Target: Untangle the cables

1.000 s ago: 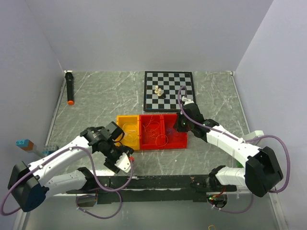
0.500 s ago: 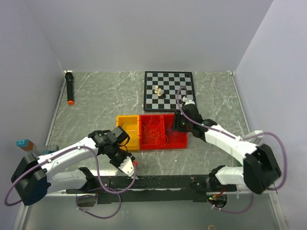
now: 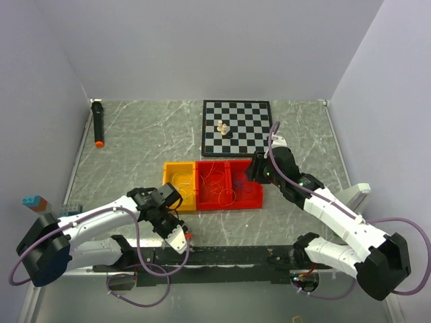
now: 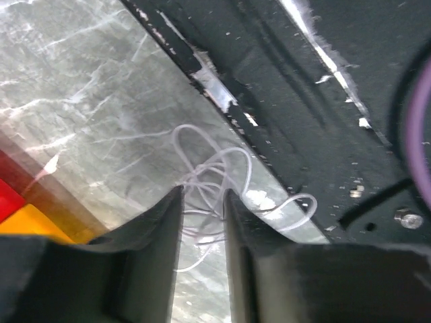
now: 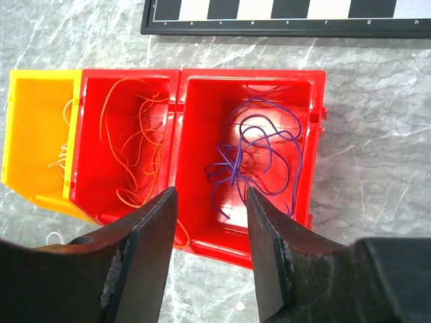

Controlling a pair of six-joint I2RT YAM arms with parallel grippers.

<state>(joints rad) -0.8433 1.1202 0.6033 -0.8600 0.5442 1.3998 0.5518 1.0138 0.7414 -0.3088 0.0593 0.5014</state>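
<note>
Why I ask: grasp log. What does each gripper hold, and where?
The right gripper is open, holding nothing, above the purple cables. The left gripper has its jaws either side of the white cables, mid-tangle; whether they pinch it cannot be told.

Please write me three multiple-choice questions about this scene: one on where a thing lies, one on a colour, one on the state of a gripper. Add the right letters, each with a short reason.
1. Where does the purple cable lie?
A. in the yellow bin
B. in the red bin at the right end of the row
C. on the chessboard

2. Which colour has the cable between the fingers of the left gripper?
A. white
B. purple
C. orange

3. How does the right gripper stand?
A. shut on the purple cable
B. shut and empty
C. open and empty

Answers:
1 B: the right wrist view shows it coiled inside that bin.
2 A: the left wrist view shows the white cable bunched there.
3 C: its jaws stand apart above the bin, with nothing held between them.
</note>
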